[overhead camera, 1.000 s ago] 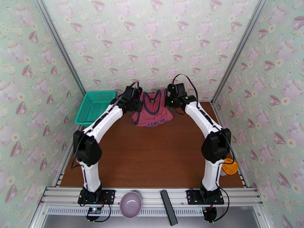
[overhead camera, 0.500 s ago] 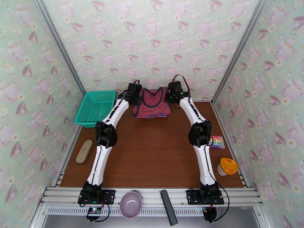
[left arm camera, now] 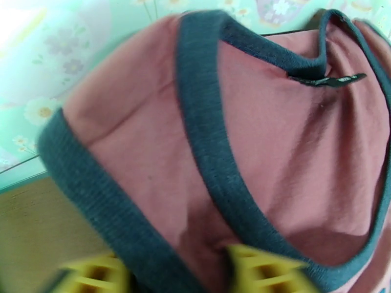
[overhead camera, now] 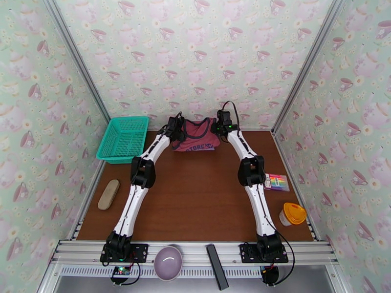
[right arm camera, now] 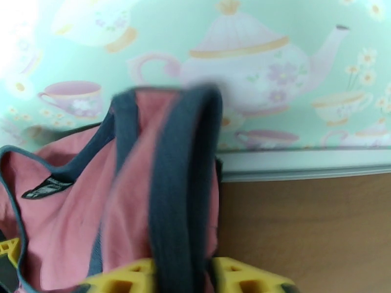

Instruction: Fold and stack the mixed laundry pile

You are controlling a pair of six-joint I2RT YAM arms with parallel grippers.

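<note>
The red sleeveless top (overhead camera: 198, 138) is seen bunched at the far edge of the table (overhead camera: 195, 201), against the back wall, flanked by both grippers. At the left gripper (left arm camera: 176, 275) the yellow fingers are spread wide, with navy trim running between them. At the right gripper (right arm camera: 181, 278) a strap is stood upright between the fingers (blurred, so whether it is pinched cannot be told). The teal basket (overhead camera: 123, 137) is seen well apart, far left.
</note>
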